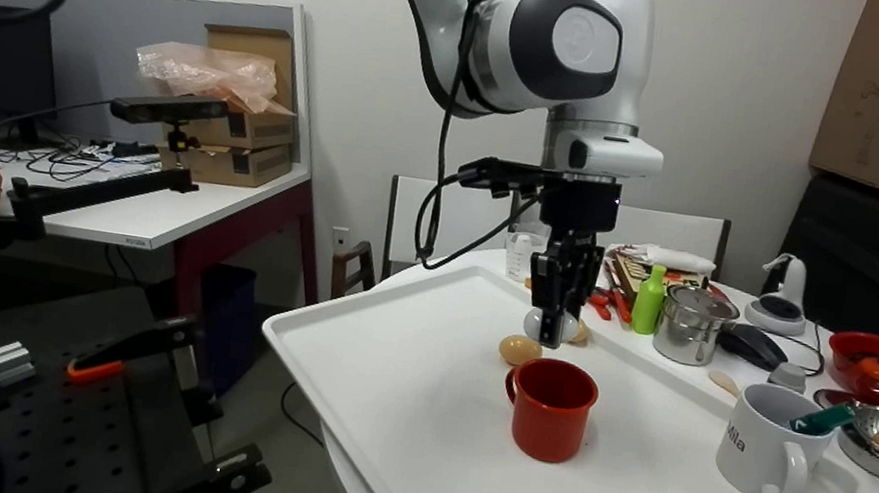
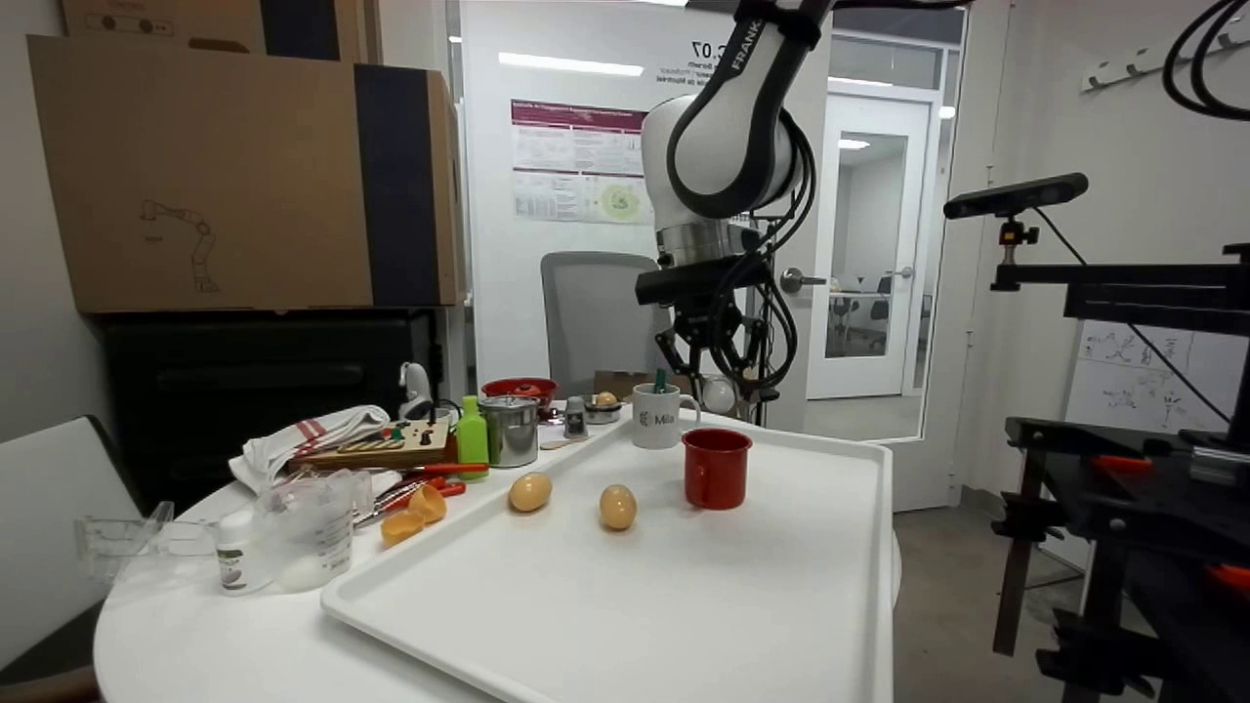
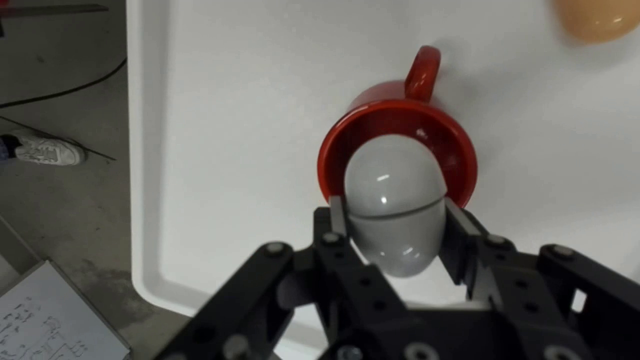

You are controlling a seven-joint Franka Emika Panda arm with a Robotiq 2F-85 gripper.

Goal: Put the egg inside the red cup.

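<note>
White egg (image 3: pixel 395 175), one — held above red cup (image 1: pixel 551 417).
Gripper (image 3: pixel 397 215): jaws clasping the egg's sides; best centred over the cup's opening, lowered inside — then released gently.

In an exterior view the camera faces a plain wall (image 1: pixel 737 90) across the white tray (image 1: pixel 406 362); in an exterior view, a glazed door (image 2: pixel 872 256). Both look down from well back, sharing arm (image 1: pixel 571 41), tray and red cup (image 1: pixel 551 417). The wrist view looks down close on the cup, its tilt unclear.

One egg (image 3: pixel 395 202) is white, the cup (image 1: pixel 550 417) red.
</note>
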